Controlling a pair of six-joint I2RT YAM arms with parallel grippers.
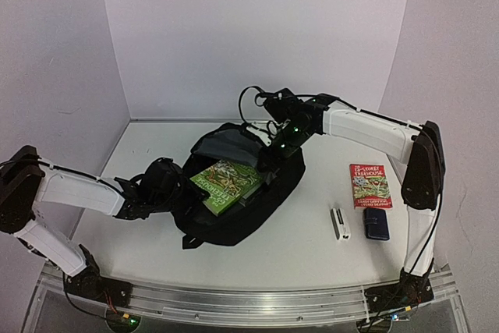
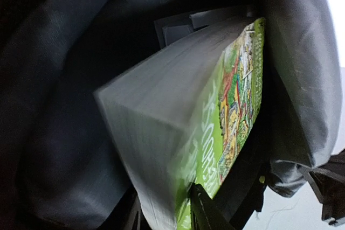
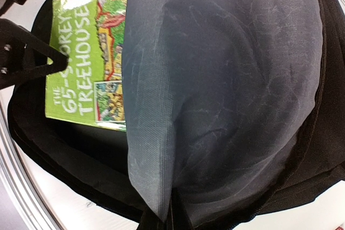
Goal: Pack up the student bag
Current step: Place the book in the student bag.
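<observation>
The student bag (image 1: pixel 269 196) is a large black backpack lying open in the middle of the table. A green book (image 1: pixel 226 183) sticks partly out of its mouth. My left gripper (image 1: pixel 181 186) is at the bag's left opening, shut on the green book (image 2: pixel 215 133); its fingers (image 2: pixel 205 214) clamp the book's near edge inside the bag. My right gripper (image 1: pixel 277 144) is at the bag's far right edge, shut on the grey inner lining (image 3: pixel 215 79) and holding it up. The green book's cover (image 3: pixel 86 63) shows under that lining, and the left gripper's dark fingertip reaches it from the left.
A red book (image 1: pixel 369 185) lies flat on the table right of the bag. A small white object (image 1: pixel 340 224) and a small dark-blue case (image 1: pixel 376 225) lie in front of it. White walls close the back and sides.
</observation>
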